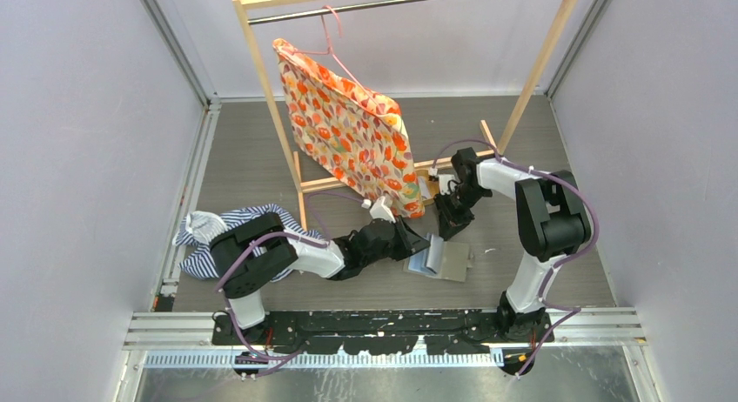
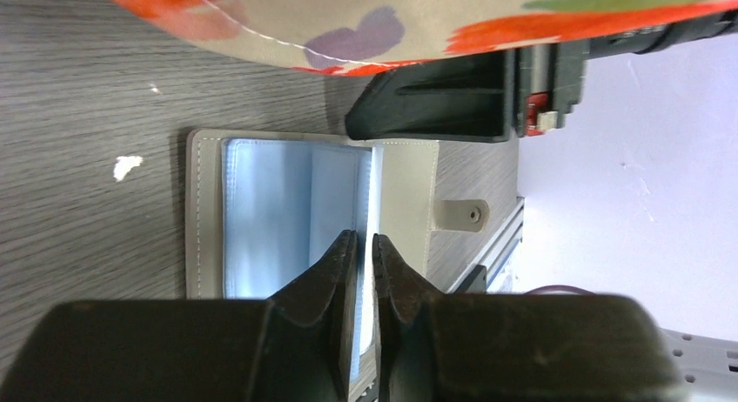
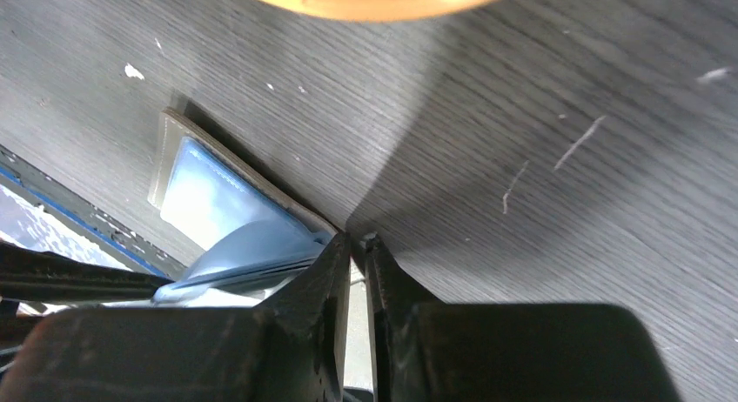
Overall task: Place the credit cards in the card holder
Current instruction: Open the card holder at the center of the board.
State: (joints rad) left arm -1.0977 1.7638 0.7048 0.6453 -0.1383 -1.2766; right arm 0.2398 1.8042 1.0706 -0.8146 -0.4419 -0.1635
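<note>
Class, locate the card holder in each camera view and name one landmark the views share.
Top external: card holder just below centre.
Left wrist: card holder mid-frame, lying open.
Right wrist: card holder lower left.
Shared landmark: its pale blue sleeves.

Bright, even overhead light; soft shadows; near fingers (image 2: 335,284) blurred in wrist views.

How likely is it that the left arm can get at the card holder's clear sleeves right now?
Probably yes. The left gripper hovers right over the open card holder, fingertips at the clear sleeves, with nothing between them. The right gripper sits at the holder's far edge, beside that path, not across it.
</note>
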